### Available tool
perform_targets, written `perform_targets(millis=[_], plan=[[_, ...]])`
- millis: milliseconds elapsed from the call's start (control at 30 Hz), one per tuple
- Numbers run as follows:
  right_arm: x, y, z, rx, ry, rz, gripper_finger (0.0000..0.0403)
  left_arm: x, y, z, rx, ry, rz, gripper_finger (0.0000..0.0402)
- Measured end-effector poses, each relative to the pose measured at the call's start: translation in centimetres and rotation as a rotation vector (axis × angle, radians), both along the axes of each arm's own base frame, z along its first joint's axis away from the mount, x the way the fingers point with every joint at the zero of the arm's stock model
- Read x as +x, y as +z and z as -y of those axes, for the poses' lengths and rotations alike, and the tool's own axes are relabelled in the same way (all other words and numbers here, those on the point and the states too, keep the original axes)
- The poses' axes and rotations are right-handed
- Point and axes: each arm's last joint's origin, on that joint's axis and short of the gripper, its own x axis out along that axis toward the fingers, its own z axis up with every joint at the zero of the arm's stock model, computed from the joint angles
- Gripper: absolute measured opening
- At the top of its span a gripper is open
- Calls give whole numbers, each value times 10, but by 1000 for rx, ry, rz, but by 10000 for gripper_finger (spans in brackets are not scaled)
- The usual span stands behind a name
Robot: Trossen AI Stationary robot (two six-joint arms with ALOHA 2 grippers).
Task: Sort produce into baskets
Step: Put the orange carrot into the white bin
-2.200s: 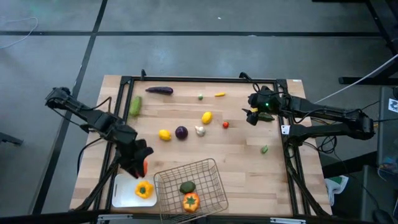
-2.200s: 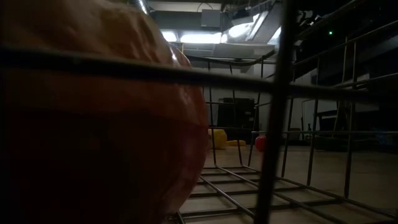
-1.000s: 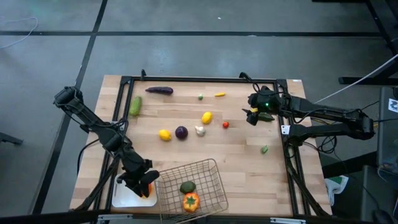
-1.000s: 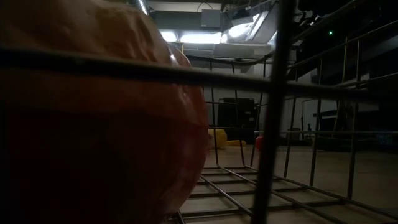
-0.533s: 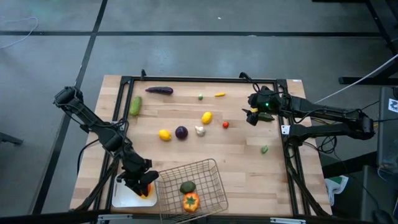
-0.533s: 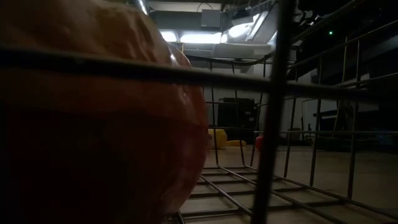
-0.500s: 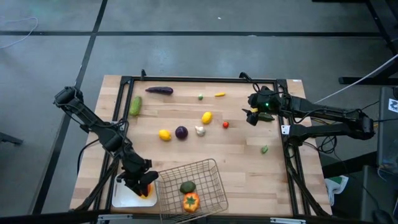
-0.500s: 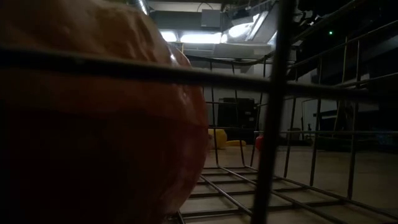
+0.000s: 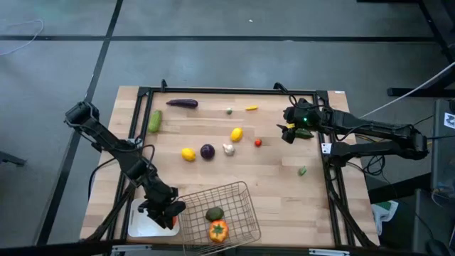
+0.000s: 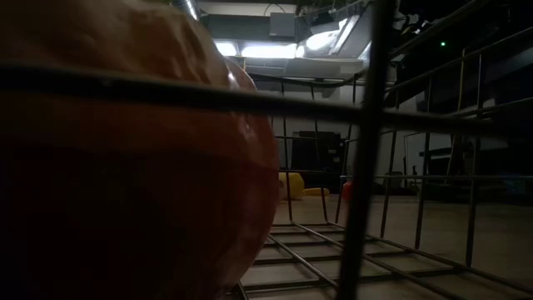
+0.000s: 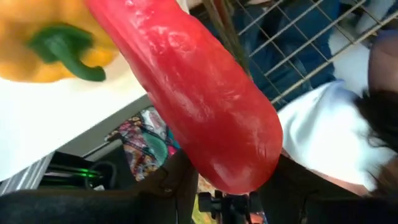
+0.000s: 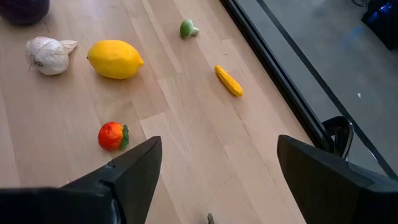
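The left half of the low view is filled by an orange pepper point(image 10: 125, 158) pressed close to the lens behind dark basket wires, so little of the worktop shows there. From above, the left end effector point(image 9: 165, 213) covers much of the white tray point(image 9: 142, 224), hiding most of what lies in it; only a red-orange sliver shows at its fingers. The left wrist view settles it: the fingers are clamped on a long red pepper point(image 11: 193, 99), held over the tray beside a yellow pepper point(image 11: 46, 40) with a green stem that rests on the white surface.

The wire basket point(image 9: 238, 193) sits just beside the tray at the near edge of the worktop point(image 9: 270, 178), holding a dark green piece point(image 9: 214, 213) and the orange pepper.

The right end effector point(image 9: 288, 131) hangs over the far right of the worktop, fingers well apart and holding nothing. Past them lie a lemon point(image 12: 114, 59), garlic point(image 12: 48, 54), a small red piece point(image 12: 112, 135), a small green piece point(image 12: 187, 28) and a thin yellow piece point(image 12: 228, 80). The eggplant point(image 9: 182, 103), cucumber point(image 9: 154, 120), purple onion point(image 9: 207, 151) and a second lemon point(image 9: 188, 153) lie loose farther left
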Motion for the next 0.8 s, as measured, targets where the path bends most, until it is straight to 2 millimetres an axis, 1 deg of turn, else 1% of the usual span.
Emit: perform_targets(millis=[200,800], plan=[[0,0,0,0,0,0,314,-4,-7,-3,48,6,-76,139],[0,0,0,0,0,0,314,-4,-7,-4,61,-5,-72,140]])
